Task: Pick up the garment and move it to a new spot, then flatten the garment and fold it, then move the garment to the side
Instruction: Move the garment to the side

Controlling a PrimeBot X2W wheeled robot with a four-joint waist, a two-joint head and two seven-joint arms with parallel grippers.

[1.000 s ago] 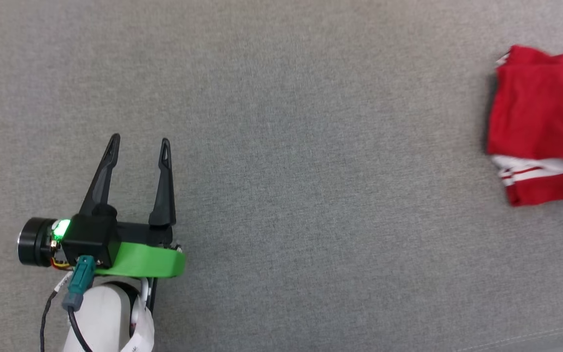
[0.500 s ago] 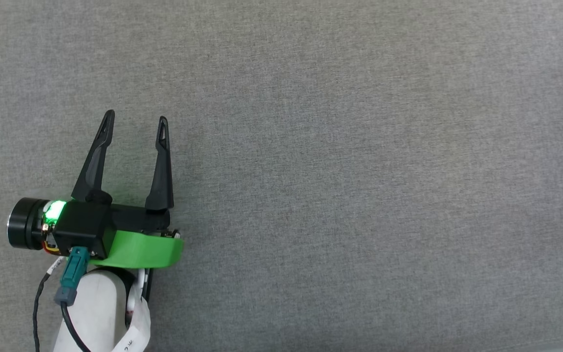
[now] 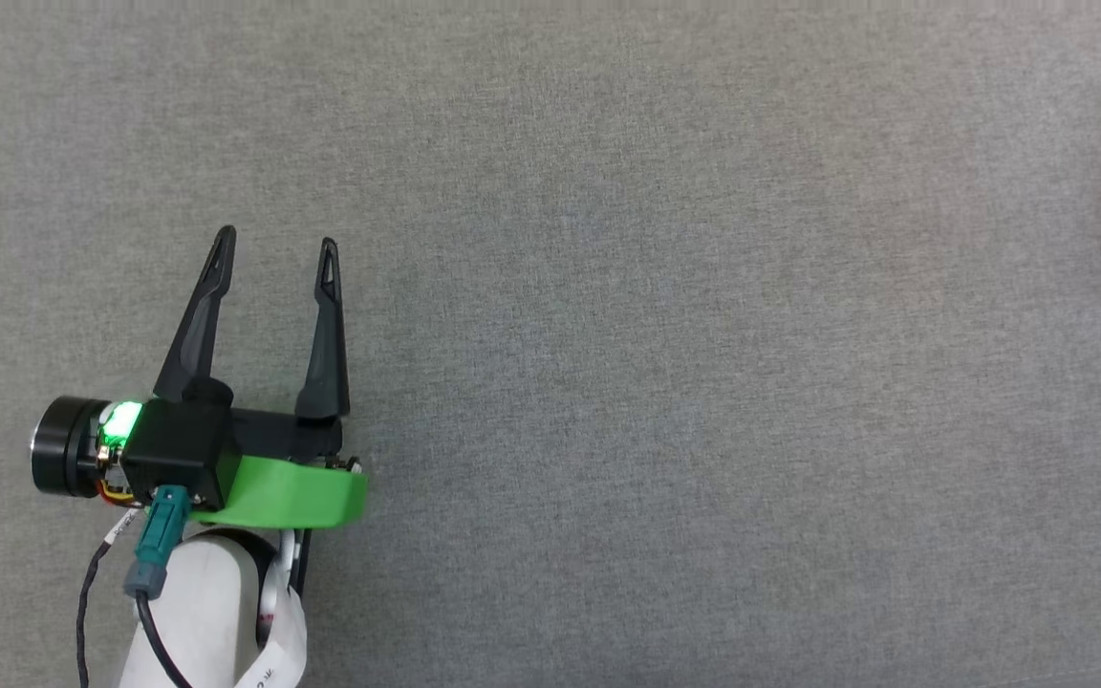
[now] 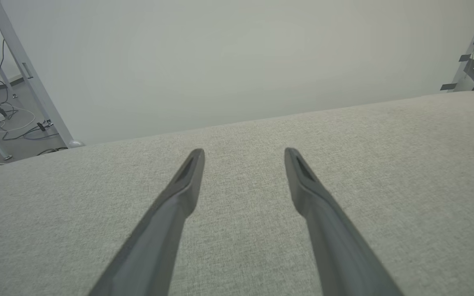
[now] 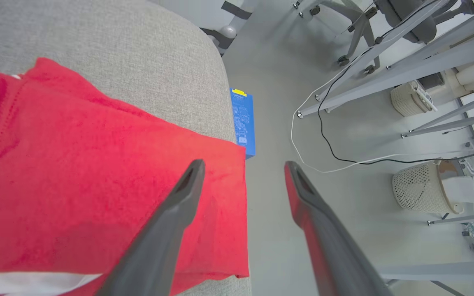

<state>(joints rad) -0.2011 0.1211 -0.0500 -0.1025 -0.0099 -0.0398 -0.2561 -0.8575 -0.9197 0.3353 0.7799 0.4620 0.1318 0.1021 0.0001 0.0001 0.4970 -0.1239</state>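
Left gripper (image 3: 276, 241), two long dark fingers: spread, empty, over the grey fabric-covered worktop (image 3: 656, 334). Right gripper (image 5: 244, 163): spread, empty, poised above the red jersey garment with white striped trim (image 5: 97, 172), which lies at the worktop's right edge, well apart from the left gripper.

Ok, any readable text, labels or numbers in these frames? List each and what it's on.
Nothing legible.
On the white tag, head view: dark letters, cut off and too small to read.
On the blue box: pale print and a yellow sticker, too small to read.
On the garment: no lettering on the red face showing.
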